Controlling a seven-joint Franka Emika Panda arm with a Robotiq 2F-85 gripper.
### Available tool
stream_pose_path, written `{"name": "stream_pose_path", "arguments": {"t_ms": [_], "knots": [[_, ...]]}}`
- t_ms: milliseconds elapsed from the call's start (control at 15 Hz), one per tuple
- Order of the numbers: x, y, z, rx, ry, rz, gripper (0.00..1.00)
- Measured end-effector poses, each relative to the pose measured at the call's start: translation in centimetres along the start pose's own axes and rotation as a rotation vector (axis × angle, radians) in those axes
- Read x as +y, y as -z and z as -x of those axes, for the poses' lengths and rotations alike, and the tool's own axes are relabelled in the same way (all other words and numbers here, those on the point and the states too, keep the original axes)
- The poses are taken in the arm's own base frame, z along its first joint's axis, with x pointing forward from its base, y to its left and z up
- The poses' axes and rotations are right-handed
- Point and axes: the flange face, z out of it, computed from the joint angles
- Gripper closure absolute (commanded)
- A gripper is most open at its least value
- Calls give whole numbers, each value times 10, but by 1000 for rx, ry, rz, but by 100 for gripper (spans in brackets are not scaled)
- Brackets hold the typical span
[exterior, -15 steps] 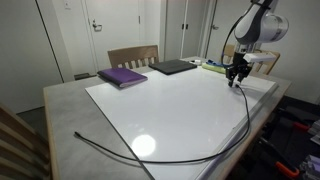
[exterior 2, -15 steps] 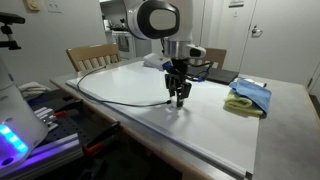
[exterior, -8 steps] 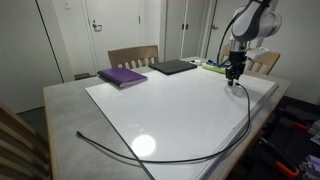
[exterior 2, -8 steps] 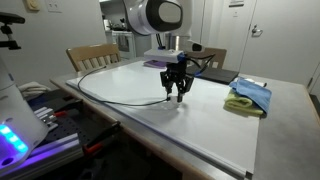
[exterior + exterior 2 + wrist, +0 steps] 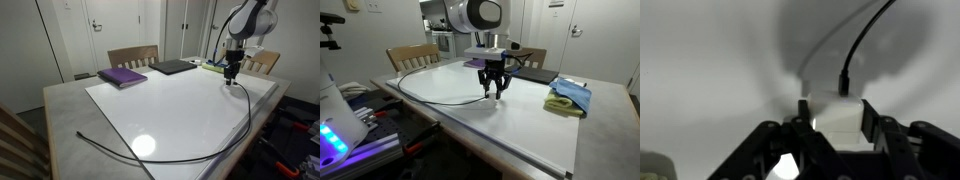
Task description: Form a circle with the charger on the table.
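Table [image 5: 160, 105] with charger [image 5: 100, 146], book [image 5: 122, 76], laptop [image 5: 173, 67], cloth [image 5: 567, 97]

Light: bright, overhead | glare: spot on table [image 5: 143, 146] (glossy panel) | wrist view: soft, blurred

Colour notes, table and items on it.
We record the table [image 5: 65, 105] as glossy white in the centre with a plain grey rim. The charger [image 5: 844, 78] cable is black, its plug block [image 5: 838, 118] white, the pincer [image 5: 495, 95] black. The book [image 5: 122, 76] is purple, the laptop [image 5: 173, 67] dark grey, the cloth [image 5: 568, 97] blue over yellow-green.
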Motion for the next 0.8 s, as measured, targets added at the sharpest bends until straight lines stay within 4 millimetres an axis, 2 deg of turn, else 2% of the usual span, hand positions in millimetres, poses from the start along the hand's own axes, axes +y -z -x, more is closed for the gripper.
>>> {"name": "stream_pose_path", "arguments": {"t_ms": [267, 800], "knots": [[-20, 7, -13, 11, 169, 28, 74], [-79, 32, -54, 74, 594, 58, 74]]}}
